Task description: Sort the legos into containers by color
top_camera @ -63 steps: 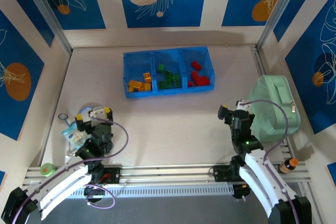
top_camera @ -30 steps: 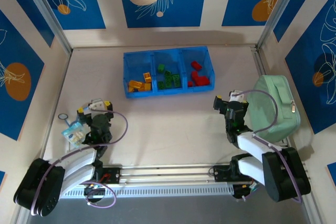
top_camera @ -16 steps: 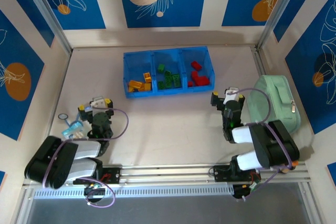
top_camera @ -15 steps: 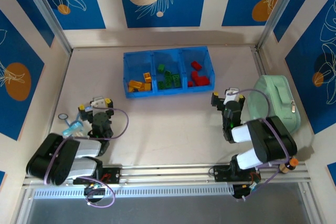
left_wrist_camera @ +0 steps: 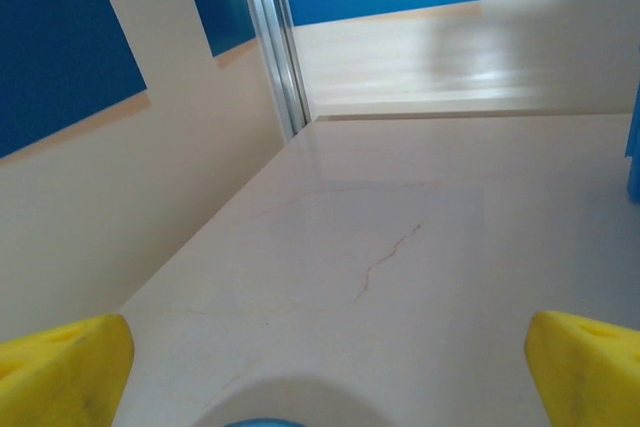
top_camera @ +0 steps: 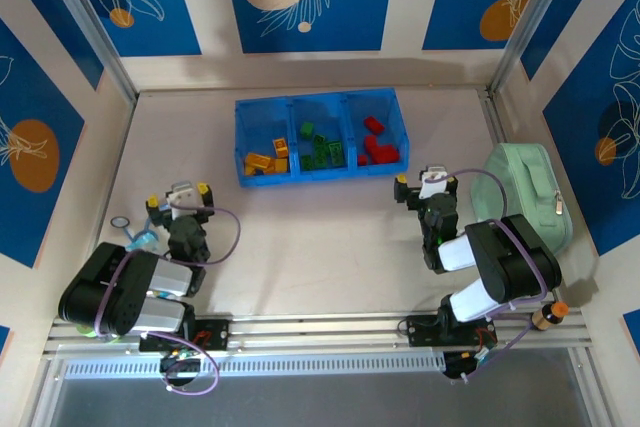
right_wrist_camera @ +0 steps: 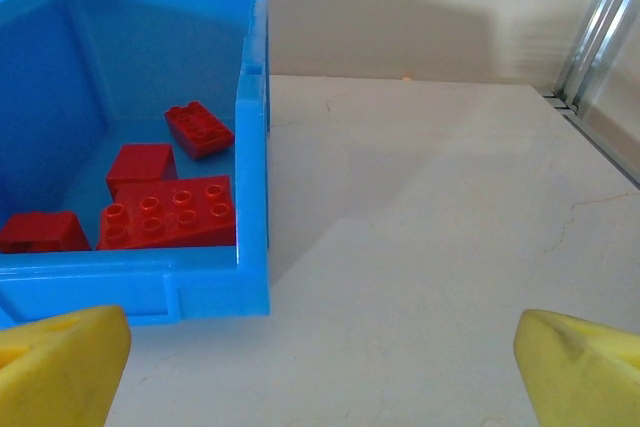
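- A shallow blue tray (top_camera: 320,178) is seen at 12 o'clock on the table (top_camera: 320,247), with its three compartments set side by side.
- The legos are found inside it by colour: yellow-orange bricks (top_camera: 263,160) in the 9 o'clock compartment, green bricks (top_camera: 322,154) in the middle one and red bricks (top_camera: 379,150) in the 3 o'clock one.
- The left gripper (top_camera: 178,196) is placed at 8 o'clock on the table, well apart from the tray. Its jaws are spread wide and nothing is pinched.
- In the left wrist view, one yellow fingertip (left_wrist_camera: 60,372) is seen at 7 o'clock and the other at 5 o'clock, with bare tabletop between them.
- A small ring (top_camera: 120,222) is seen on the table at 9 o'clock of the left gripper.
- The right gripper (top_camera: 424,179) is placed at 4 o'clock on the table, near the tray's 5 o'clock corner, between the tray and a pale mint-green pouch (top_camera: 525,197). Its jaws are spread wide and nothing is held.
- In the right wrist view, the red compartment is seen at 10 o'clock, with four red bricks lying on its floor. The yellow fingertips (right_wrist_camera: 585,372) are kept clear of its near wall.
- The pouch is laid at 3 o'clock by the table's edge.
- An orange-capped bottle (top_camera: 548,314) is seen at 5 o'clock, beside the right arm.
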You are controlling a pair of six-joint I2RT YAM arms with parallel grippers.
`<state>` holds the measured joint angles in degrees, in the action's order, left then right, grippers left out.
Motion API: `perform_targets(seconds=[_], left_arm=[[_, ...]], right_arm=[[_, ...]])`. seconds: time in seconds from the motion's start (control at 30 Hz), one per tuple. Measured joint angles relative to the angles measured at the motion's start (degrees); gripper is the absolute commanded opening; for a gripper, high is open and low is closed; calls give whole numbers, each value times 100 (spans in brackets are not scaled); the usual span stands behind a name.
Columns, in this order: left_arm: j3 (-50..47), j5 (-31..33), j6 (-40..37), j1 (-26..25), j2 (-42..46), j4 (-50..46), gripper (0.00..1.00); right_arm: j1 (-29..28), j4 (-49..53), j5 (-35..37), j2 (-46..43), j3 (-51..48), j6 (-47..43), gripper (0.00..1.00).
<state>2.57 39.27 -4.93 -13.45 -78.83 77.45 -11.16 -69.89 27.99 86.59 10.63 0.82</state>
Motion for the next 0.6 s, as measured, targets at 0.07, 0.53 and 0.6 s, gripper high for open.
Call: perform_targets(seconds=[0.07, 0.53, 0.6], left_arm=[[-20, -219, 70, 20, -9, 4, 100], [262, -763, 374, 234, -726, 57, 100], [286, -909, 334, 236, -752, 63, 100]], right_arm=[[17, 2, -24, 0, 2, 0, 99], [87, 26, -197, 0, 11, 11, 99], [271, 94, -382, 57, 92, 87, 99]])
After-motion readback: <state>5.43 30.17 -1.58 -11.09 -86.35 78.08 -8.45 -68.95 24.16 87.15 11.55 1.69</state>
